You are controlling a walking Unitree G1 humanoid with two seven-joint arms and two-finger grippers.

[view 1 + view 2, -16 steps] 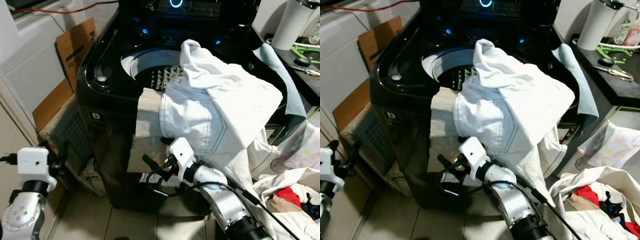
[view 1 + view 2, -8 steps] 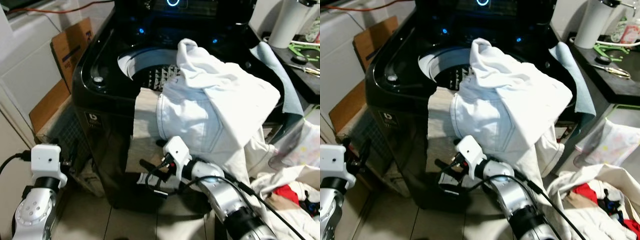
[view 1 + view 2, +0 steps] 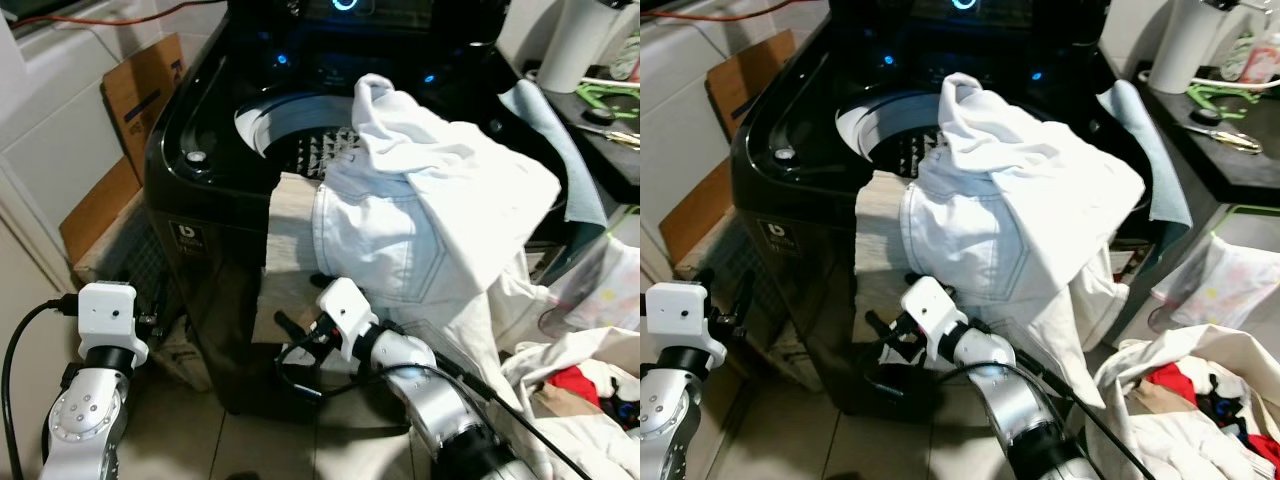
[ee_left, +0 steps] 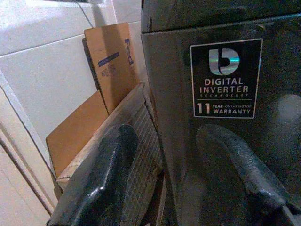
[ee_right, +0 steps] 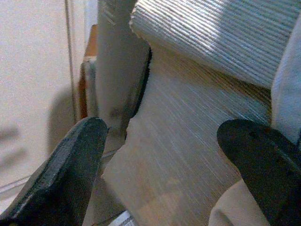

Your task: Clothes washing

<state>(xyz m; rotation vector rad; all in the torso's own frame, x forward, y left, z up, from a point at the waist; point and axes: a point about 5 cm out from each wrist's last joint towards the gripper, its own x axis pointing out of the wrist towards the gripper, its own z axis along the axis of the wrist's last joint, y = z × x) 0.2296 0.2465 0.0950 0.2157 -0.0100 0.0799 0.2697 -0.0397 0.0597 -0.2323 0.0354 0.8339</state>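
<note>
Your right gripper [image 3: 300, 345] has crept down and left toward the beige cloth [image 3: 288, 262] hanging down the washing machine [image 3: 205, 215] front, and your left gripper [image 4: 188, 174] has risen beside the machine's left corner. Both have fingers spread apart, holding nothing. White jeans [image 3: 400, 235] drape over the machine's front rim, half into the drum; more laundry is piled at lower right [image 3: 580, 400].
</note>
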